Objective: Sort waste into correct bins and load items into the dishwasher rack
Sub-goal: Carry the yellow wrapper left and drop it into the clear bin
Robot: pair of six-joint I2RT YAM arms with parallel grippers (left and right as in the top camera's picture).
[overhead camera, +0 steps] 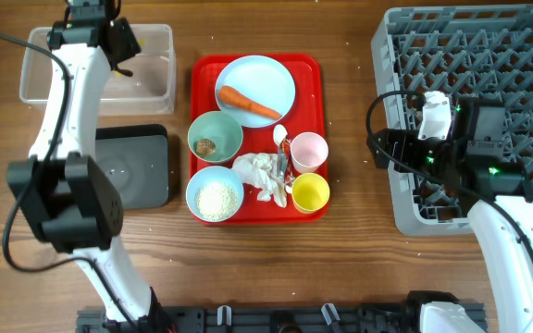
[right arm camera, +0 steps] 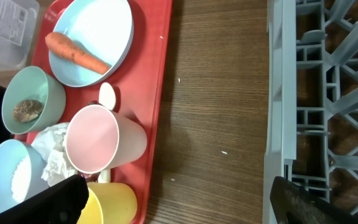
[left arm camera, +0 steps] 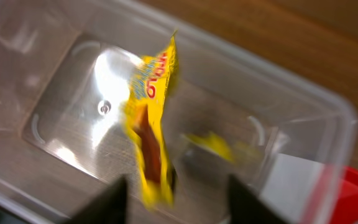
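Observation:
My left gripper (overhead camera: 123, 51) hangs open over the clear tub (overhead camera: 35, 88). In the left wrist view a blurred yellow wrapper (left arm camera: 151, 124) is loose inside the tub (left arm camera: 291, 93), between and above my spread fingers (left arm camera: 179, 202). My right gripper (overhead camera: 382, 148) is open and empty over bare wood (right arm camera: 179, 205), between the red serving tray and the rack (overhead camera: 489, 55). On the serving tray are a plate (overhead camera: 271, 79) with the carrot (overhead camera: 248, 104), a bowl (overhead camera: 215, 137) with a brown lump, a bowl with rice (overhead camera: 215, 194), the pink cup (overhead camera: 309, 150), the yellow cup (overhead camera: 310, 191), tissue (overhead camera: 262, 176) and the spoon (overhead camera: 279, 137).
The black tray (overhead camera: 137, 166) lies in front of the clear tub, left of the red serving tray (overhead camera: 315, 74). The rack fills the right side. A few white grains lie on the wood between the serving tray and the rack (right arm camera: 328, 93).

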